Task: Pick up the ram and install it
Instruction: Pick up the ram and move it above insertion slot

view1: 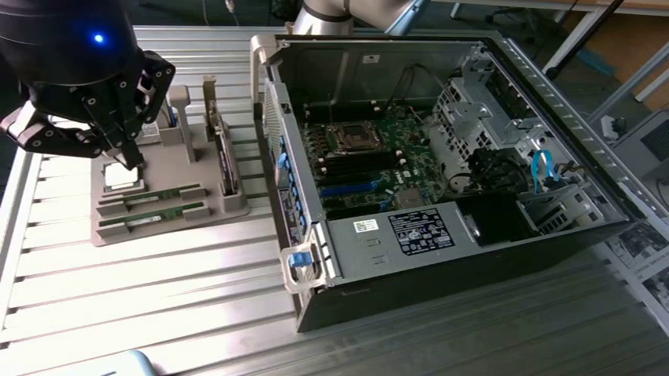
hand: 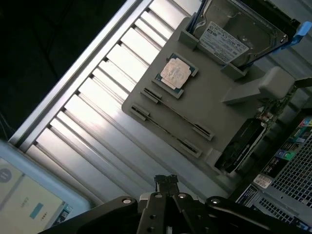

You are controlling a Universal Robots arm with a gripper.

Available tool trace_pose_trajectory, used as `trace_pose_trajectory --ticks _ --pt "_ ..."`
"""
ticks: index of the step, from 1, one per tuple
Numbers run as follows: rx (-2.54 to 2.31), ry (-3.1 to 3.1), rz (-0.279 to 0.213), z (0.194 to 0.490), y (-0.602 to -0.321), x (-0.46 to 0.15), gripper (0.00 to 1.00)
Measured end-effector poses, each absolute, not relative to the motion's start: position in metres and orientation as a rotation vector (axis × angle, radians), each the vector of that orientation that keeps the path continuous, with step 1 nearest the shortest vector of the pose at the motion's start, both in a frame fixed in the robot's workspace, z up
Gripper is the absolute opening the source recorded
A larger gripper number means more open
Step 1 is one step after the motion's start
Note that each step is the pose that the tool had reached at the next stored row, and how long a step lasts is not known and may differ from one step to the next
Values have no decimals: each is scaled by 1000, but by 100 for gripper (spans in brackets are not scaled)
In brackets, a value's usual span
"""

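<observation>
1. In the exterior view the gripper point(view1: 133, 160) covers the corner of the grey holder point(view1: 115, 233) behind it, and its arm is cut off by the frame. A pale object point(hand: 27, 195) beside the gripper in the wrist view is also cut off, and we cannot tell what it is.
2. From the wrist, both ram sticks appear edge-on as thin dark lines, so we cannot make out their chips there.
3. The gripper's fingers are pressed together at the tips, holding nothing. It hovers above the holder and touches nothing.
4. The nearer ram point(view1: 162, 194) lies in a holder slot below the fingertips, just past the CPU point(view1: 124, 178). The farther ram point(view1: 165, 214) lies in the parallel slot just beside it.
5. The gripper is matte black, with jointed links. The holder is blocky grey plastic, the CPU has a square silver lid, and the rams are long, thin and green.
6. A silver hard drive point(hand: 239, 34) with a white label stands in the holder.
7. The table point(view1: 157, 298) is shiny ribbed metal. Well apart from the gripper, toward the exterior view's right, an open sheet-metal computer case point(view1: 544, 243) shows a green motherboard point(view1: 381, 157).
</observation>
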State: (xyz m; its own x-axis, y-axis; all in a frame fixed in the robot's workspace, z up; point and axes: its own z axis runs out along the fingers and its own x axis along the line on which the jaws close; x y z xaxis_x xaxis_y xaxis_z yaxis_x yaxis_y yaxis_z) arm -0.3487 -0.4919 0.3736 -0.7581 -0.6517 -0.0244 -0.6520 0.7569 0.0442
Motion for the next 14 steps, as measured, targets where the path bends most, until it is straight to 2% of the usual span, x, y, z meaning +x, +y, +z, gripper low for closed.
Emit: trace_pose_trajectory --ticks 14 --pt "-1220 2888 79 373 -492 -349 11"
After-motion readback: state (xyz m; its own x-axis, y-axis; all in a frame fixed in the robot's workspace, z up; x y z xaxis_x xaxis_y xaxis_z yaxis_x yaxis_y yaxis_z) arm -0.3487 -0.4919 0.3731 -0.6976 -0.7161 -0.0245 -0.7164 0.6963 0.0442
